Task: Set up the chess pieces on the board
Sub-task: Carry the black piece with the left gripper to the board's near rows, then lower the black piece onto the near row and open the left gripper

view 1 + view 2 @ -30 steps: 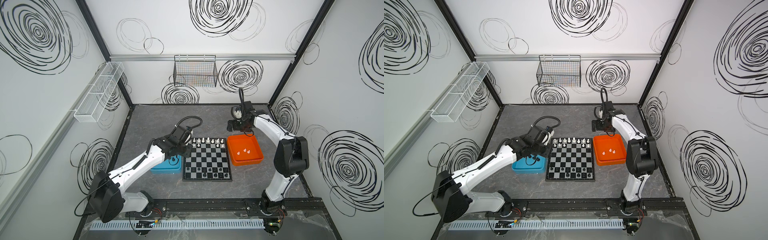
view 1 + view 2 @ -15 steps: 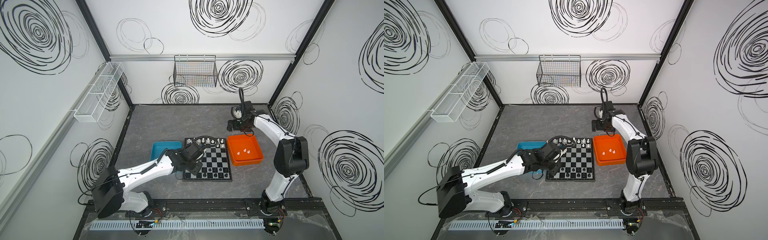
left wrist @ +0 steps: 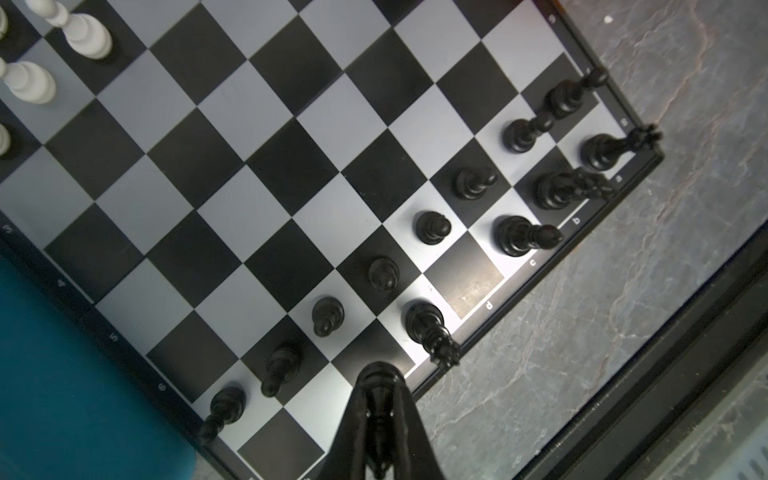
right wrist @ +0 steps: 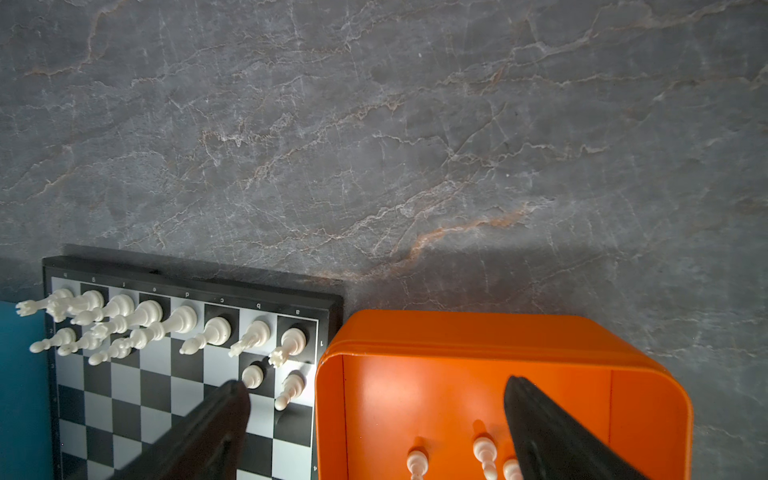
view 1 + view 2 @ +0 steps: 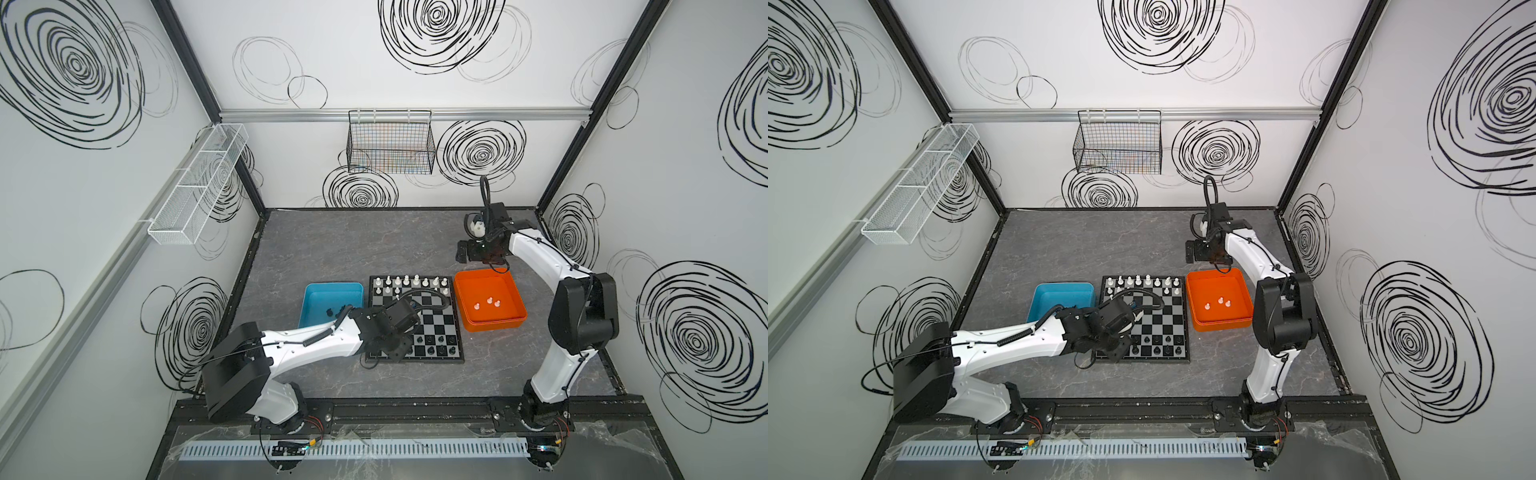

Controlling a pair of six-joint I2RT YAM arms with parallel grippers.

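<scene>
The board [image 5: 440, 322] lies mid-table, shown in both top views [image 5: 1163, 320]. White chess pieces [image 5: 406, 281] fill its far rows and black ones [image 5: 432, 351] its near rows. My left gripper [image 3: 379, 395] is shut on a black chess piece [image 3: 378, 374] and hovers over the board's [image 3: 249, 166] near left corner squares, beside a standing black piece [image 3: 428, 324]. My right gripper [image 4: 374, 399] hangs open and empty above the far edge of the orange tray [image 4: 457, 332]. Three white pawns [image 5: 488, 302] lie in that tray.
A blue tray [image 5: 332, 293] holding a few black pieces [image 5: 334, 311] sits against the board's left side. The orange tray [image 5: 515, 309] sits against its right side. A wire basket [image 5: 390, 143] hangs on the back wall and a mesh shelf [image 5: 195, 187] on the left wall.
My left arm has swung from over the blue tray across to the board's near left corner, its gripper staying shut. The right arm has not moved.
</scene>
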